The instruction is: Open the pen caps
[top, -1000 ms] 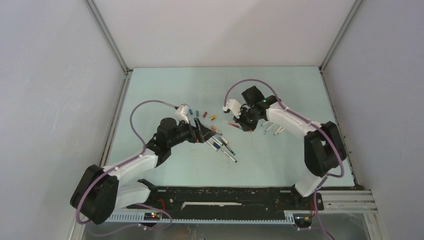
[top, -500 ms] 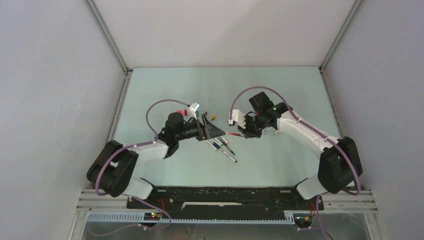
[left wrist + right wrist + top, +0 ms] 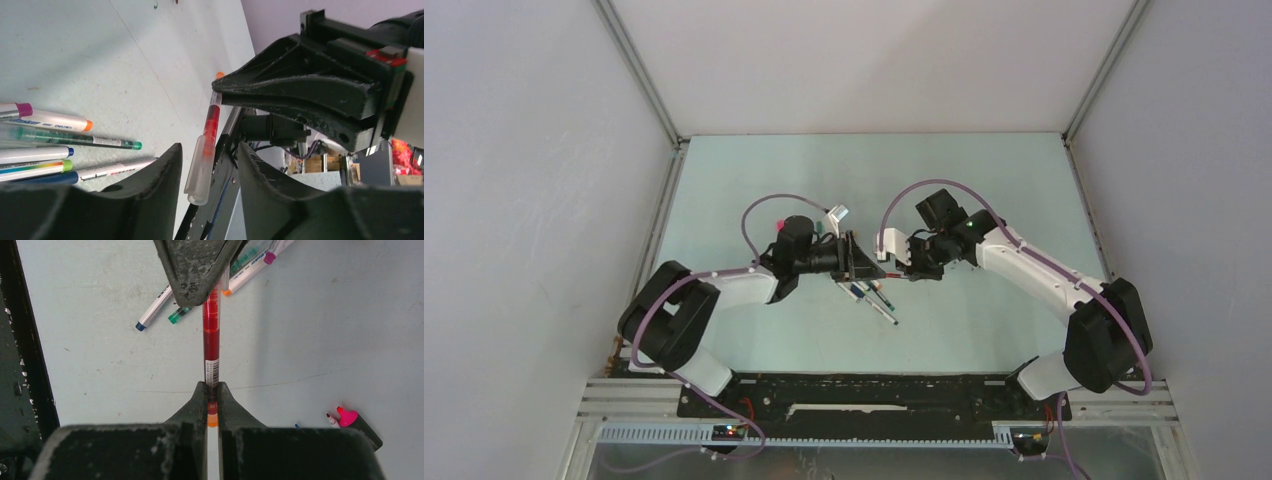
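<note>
White links [image 3: 1024, 266], black joints [image 3: 669, 322], purple cables [image 3: 944, 184], dark textured fingers [image 3: 192, 440].

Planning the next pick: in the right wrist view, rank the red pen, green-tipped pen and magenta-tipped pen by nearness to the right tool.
1. Red pen, in the right tool.
2. Green-tipped pen, ahead, left.
3. Magenta-tipped pen, top, right.

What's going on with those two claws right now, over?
Right gripper shut on red pen. Left gripper open, fingers astride its free end, not yet closed. Loose pens on table, out of the way.
</note>
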Controlling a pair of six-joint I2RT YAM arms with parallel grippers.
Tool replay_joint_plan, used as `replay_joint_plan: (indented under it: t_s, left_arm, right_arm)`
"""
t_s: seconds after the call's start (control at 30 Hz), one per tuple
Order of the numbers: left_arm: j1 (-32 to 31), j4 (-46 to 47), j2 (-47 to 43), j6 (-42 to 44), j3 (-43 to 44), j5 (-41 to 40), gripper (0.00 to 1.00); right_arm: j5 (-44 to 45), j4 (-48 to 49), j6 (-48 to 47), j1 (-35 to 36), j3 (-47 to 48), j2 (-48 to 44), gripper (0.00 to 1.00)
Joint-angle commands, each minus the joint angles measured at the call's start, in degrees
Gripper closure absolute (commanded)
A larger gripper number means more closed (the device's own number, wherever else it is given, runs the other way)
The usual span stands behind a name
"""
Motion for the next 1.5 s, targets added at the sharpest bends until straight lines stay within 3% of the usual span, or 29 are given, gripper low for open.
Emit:
replay_joint_plan:
  t_s: [0.0,0.07,0.2,0.27,0.37,0.57,0.63,0.87,1.07,1.17,1.27,1.37,1.4,1.47]
  left_arm:
    - [-0.56,-0.68,1.19,1.38,2.66,3.39,0.56]
    - [-0.86,-1.01,1.46,1.72,2.83,4.09,0.6]
    - [-1.14,-0.59,1.94,1.75,3.02,5.27,0.9]
    - [-1.13,0.79,1.94,1.16,2.66,5.75,1.0]
    - [-1.16,2.8,0.92,0.73,2.07,5.52,1.0]
    - [-1.17,1.99,-1.5,2.99,1.64,4.24,1.0]
    - [-1.15,1.96,-2.17,3.63,1.25,3.15,1.0]
    - [-1.3,6.24,-5.2,3.54,-0.65,-2.0,1.0]
    - [-2.11,6.95,-10.37,6.05,-2.41,-10.71,1.0]
    - [-3.68,8.0,-13.08,7.85,-3.47,-16.68,1.0]
    - [-6.67,10.71,-15.9,11.68,-4.88,-24.11,1.0]
    - [-10.75,13.79,-18.81,17.24,-6.79,-32.99,1.0]
    - [-12.02,14.55,-19.41,18.65,-7.08,-35.25,1.0]
    - [-13.94,16.0,-20.0,20.47,-7.39,-39.15,1.0]
  right_arm:
    - [0.68,0.9,-0.68,0.27,-0.23,-1.67,1.0]
    - [0.77,1.02,-0.68,0.32,-0.33,-1.67,1.0]
    - [1.03,1.14,-0.63,0.26,-0.34,-1.88,1.0]
    - [1.19,1.26,-0.59,0.33,-0.45,-2.04,1.0]
    - [1.23,1.74,-0.29,0.18,-0.78,-2.33,0.99]
    - [0.24,3.89,2.94,-1.53,-1.0,-4.09,0.69]
    - [-1.74,4.21,4.03,-2.76,-0.93,-5.31,0.63]
    - [-14.51,4.04,7.47,-10.51,-0.91,-11.04,0.55]
    - [-31.3,5.99,15.64,-19.2,-0.99,-13.6,0.54]
    - [-42.32,12.62,27.07,-23.78,-2.57,-13.76,0.54]
    - [-47.71,38.14,56.66,-27.46,-10.18,-14.04,0.54]
    - [-42.35,69.82,88.18,-28.71,-20.02,-13.67,0.52]
    - [-39.82,76.31,93.92,-28.73,-22.01,-13.49,0.49]
    - [-35.64,78.99,100.22,-28.25,-23.73,-13.33,0.47]
